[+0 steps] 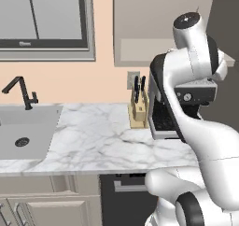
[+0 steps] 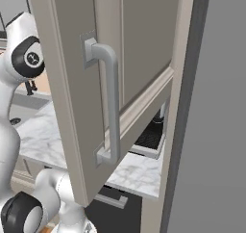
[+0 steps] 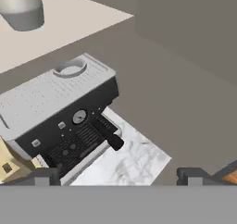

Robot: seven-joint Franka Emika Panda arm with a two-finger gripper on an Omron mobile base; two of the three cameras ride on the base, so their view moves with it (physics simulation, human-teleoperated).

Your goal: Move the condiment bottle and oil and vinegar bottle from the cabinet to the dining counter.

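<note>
My gripper is open, its two dark fingertips wide apart with nothing between them. It looks down past the cabinet's pale shelf onto an espresso machine. The taupe cabinet hangs above the worktop at the right, and its panelled door with the silver bar handle stands swung open close to the right base camera. Of the condiment bottle and the oil and vinegar bottle, one stands on the shelf; the other and the dining counter are out of view. My white arm reaches up in front of the cabinet.
A steel bottle stands on the shelf. The black and silver espresso machine sits on the marble worktop, beside a wooden knife block. Sink and black faucet lie left, under a grey-framed window.
</note>
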